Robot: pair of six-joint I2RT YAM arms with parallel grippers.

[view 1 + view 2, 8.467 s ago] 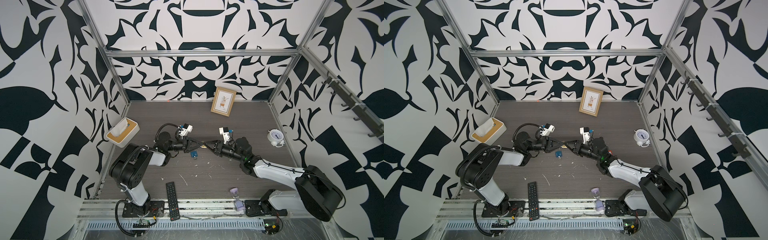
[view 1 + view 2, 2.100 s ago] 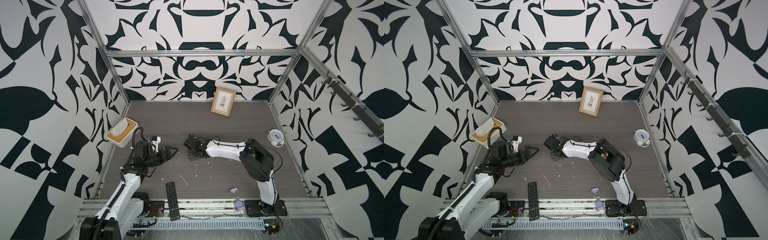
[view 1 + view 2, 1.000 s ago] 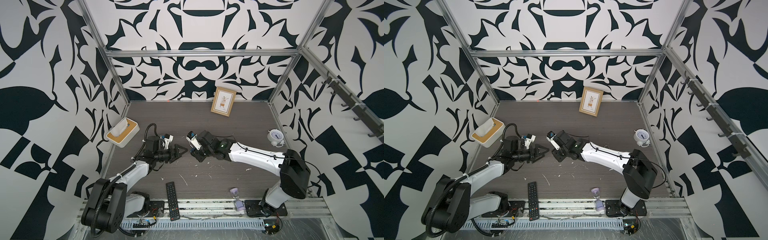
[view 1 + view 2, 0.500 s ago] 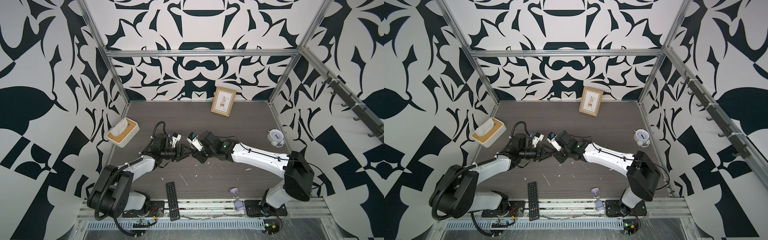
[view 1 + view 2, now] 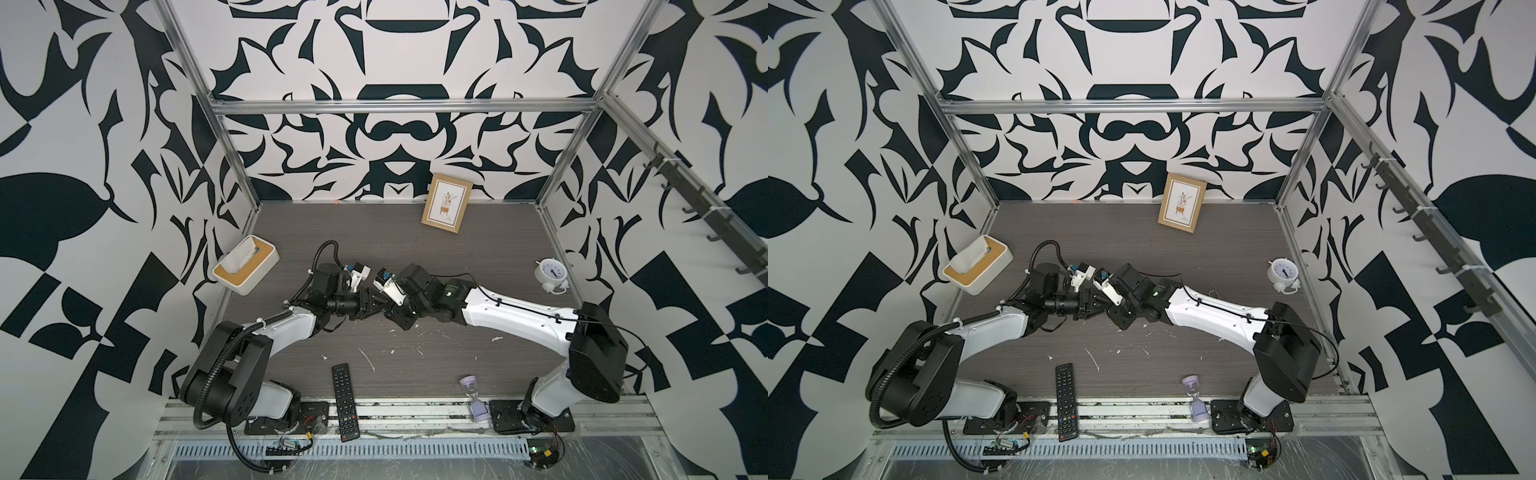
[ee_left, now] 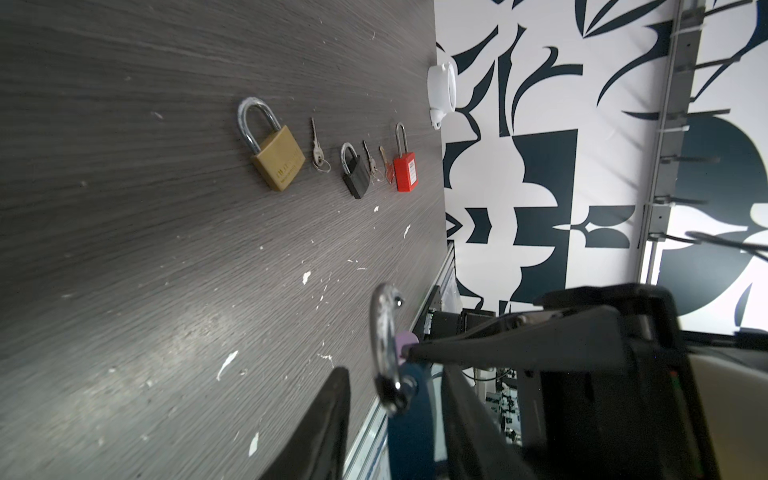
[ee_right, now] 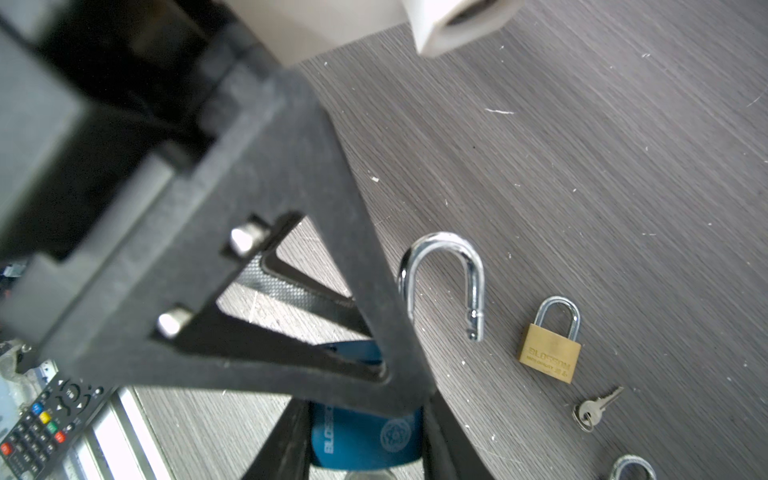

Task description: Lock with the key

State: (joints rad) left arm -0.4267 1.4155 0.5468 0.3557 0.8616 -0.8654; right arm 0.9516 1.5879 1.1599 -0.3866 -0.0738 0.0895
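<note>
Blue padlock (image 7: 365, 436): bottom centre of my right wrist frame, chrome shackle (image 7: 440, 266) swung open.
Right gripper (image 7: 370, 415): my fingers clamp the blue body from both sides.
Left gripper (image 6: 395, 399): my jaws stand apart astride the same lock, a gap beside one finger.
Place: middle of the table (image 5: 478, 249) in both top views.

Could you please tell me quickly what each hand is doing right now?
Left hand: open, straddling the blue padlock, with a gap on one side.
Right hand: closed, holding the blue padlock's body.
</note>
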